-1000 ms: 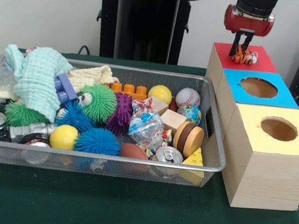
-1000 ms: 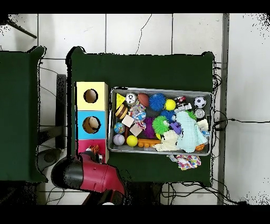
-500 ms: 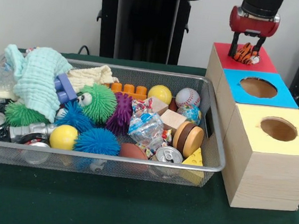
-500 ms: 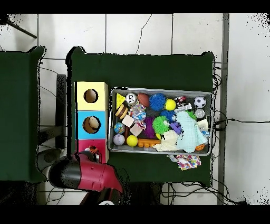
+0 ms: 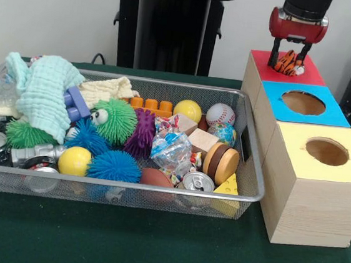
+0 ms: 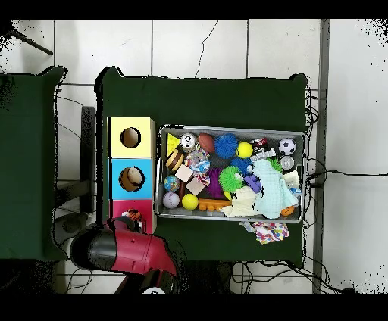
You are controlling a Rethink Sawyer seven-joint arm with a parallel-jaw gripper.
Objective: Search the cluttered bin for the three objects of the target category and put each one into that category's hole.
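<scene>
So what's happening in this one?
The gripper is open around a small orange-and-black striped toy that rests on top of the red box, the farthest of three boxes beside the wire bin. The toy has not dropped in. The blue box and yellow box show open holes, and the bin is full of balls, cans and cloths.

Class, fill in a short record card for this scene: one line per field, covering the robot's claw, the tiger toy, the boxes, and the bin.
claw: over the red-topped box, open around the tiger toy
tiger toy: orange and black striped, resting on the red top
red-topped box: farthest of the three, its hole hidden behind the toy
blue-topped box: middle, round hole open
yellow-topped box: nearest, round hole open
wire bin: beside the boxes, full of balls, spiky toys, cans, blocks and cloths
</scene>
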